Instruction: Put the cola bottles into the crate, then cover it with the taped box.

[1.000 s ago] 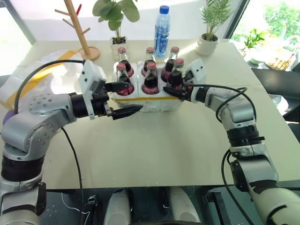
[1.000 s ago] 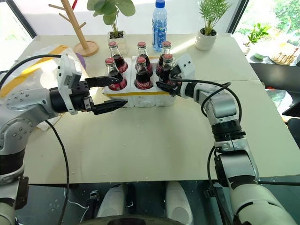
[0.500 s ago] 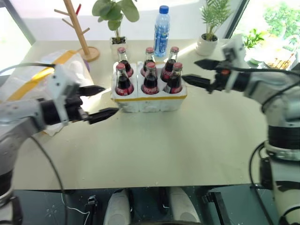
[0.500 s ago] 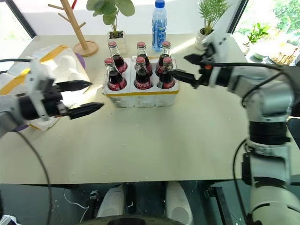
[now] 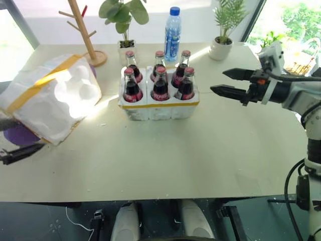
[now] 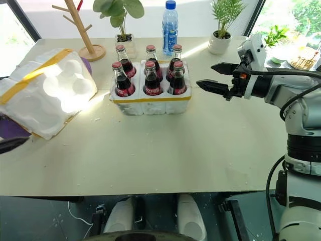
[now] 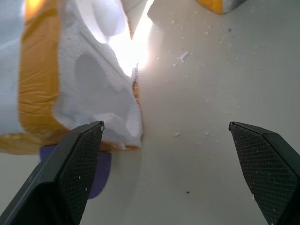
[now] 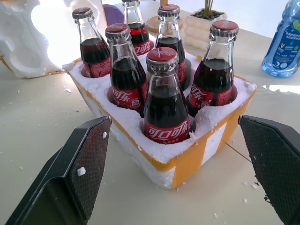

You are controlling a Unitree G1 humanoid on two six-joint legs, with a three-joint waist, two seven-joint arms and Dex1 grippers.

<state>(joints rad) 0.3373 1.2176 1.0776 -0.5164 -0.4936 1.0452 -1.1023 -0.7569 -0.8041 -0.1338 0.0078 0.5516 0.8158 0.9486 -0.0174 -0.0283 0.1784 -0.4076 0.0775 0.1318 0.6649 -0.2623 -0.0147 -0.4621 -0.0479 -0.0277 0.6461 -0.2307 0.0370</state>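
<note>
1. Six cola bottles (image 5: pixel 160 83) stand upright in the crate (image 5: pixel 159 108), one in each well, in two rows of three, all with their red caps on.
2. The crate sits near the middle of your counter (image 5: pixel 165 155), toward the far side, with its yellow tape band facing you.
3. The taped box (image 5: pixel 47 98) lies on the counter to the left of the crate, well apart from it and tilted, so its moulded white hollows face the crate. One yellow band runs across its top.
4. A purple object (image 5: pixel 20 134) peeks out from under the near left corner of the taped box; you cannot tell what it is.
5. Your right gripper (image 5: pixel 228 83) hangs above the counter to the right of the crate, apart from it and pointing at it. Its fingers (image 5: pixel 225 93) are spread wide and hold nothing.
6. Your left gripper (image 7: pixel 164 178) is at the far left edge, well above the counter beside the near corner of the taped box. Its fingers (image 7: pixel 79 159) are spread wide and empty, not touching the box.
7. Behind the crate stand a blue-capped water bottle (image 5: pixel 173 27), two potted plants (image 5: pixel 124 22) and a wooden branch stand (image 5: pixel 85 30).
</note>
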